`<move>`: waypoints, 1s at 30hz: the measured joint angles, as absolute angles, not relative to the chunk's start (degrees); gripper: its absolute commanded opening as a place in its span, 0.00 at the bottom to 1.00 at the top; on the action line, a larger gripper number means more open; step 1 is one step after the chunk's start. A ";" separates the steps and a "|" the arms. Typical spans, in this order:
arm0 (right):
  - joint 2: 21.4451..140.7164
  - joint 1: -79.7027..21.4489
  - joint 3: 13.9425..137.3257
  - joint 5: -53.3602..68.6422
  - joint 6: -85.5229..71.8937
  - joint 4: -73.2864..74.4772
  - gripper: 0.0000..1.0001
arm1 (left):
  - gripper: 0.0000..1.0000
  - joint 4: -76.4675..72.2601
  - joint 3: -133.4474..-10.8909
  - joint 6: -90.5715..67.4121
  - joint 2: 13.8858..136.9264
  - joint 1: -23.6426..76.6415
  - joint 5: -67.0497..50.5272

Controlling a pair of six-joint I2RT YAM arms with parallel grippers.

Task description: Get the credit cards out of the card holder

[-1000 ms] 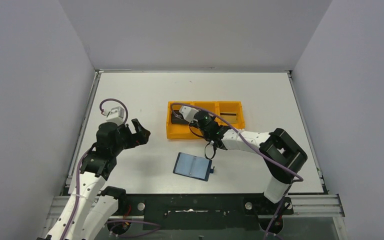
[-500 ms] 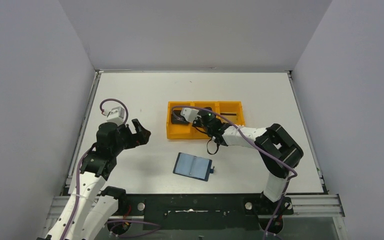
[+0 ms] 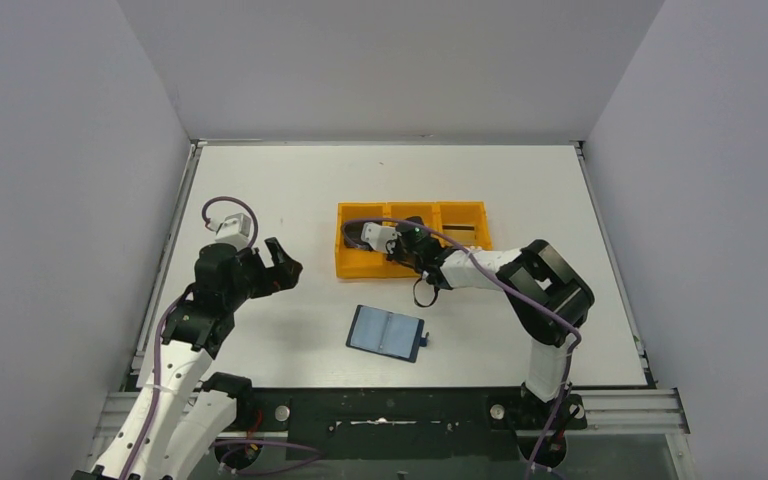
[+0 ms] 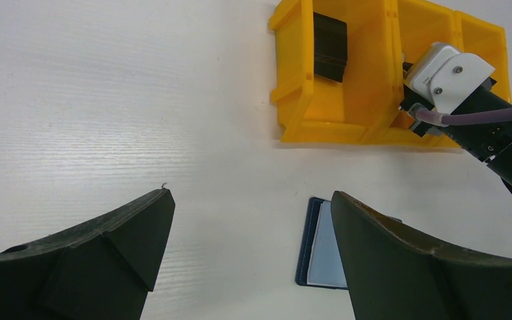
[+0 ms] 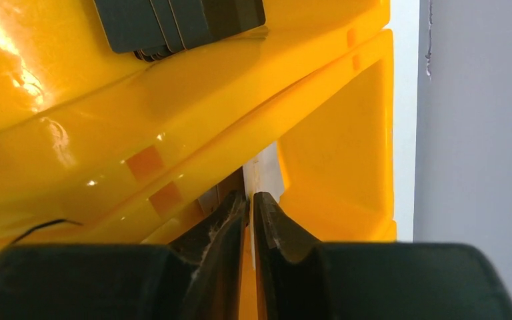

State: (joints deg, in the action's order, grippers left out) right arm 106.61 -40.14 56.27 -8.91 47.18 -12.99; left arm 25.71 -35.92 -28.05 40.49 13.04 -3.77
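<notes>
Two states: left end effector (image 4: 252, 197) wide, right end effector (image 5: 251, 197) narrow over tray (image 5: 333, 147)

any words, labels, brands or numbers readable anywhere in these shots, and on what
None can be read. The orange tray and the open card holder show no print. The dark cards in the tray's end compartment are too small and blurred to tell.
</notes>
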 measured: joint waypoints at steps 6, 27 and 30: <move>106.61 -39.59 56.27 -7.44 46.78 -11.94 0.30 | 0.90 25.71 -35.92 -28.05 40.64 13.04 -3.97; 81.97 -40.03 57.14 -3.88 -6.59 -1.17 0.56 | 0.90 25.69 -35.66 -28.05 40.64 13.04 -4.16; 81.91 -44.05 54.50 -9.32 -20.38 1.04 0.56 | 0.90 25.69 -35.66 -28.05 40.82 13.02 -4.16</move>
